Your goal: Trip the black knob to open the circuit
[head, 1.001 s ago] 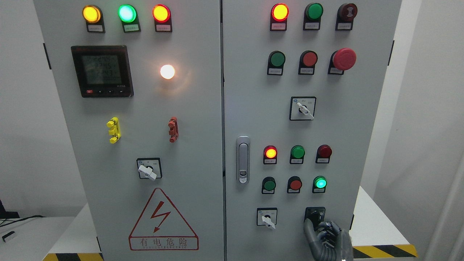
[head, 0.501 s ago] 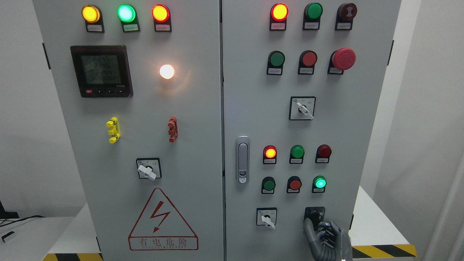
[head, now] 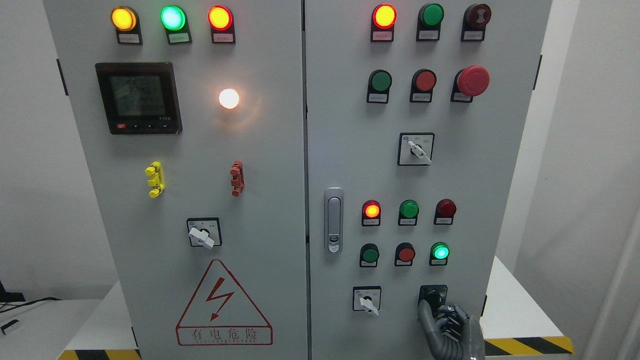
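Right hand (head: pixel 450 327) is reaching up from the 5 o'clock corner, fingers (head: pixel 426 316) curling against the black knob (head: pixel 433 297) low on the cabinet's right door (head: pixel 350 150); a full grip is not confirmable. Thumb is sitting at the knob's 7 o'clock, probably for turning leverage. Beyond, the green lamp (head: pixel 440 251) is glowing at 12 o'clock.

This looks like an electrical test room or training lab. A tall grey control cabinet (head: pixel 250 175) fills the space, its two doors covered in lit signal lamps (head: pixel 171 18), push buttons, turn switches and a digital meter (head: pixel 138 98). A red lightning warning sign (head: pixel 223 305) sits low on the left door, yellow-black hazard tape (head: pixel 530 345) marks the base, and plain white walls (head: pixel 590 150) stand behind.
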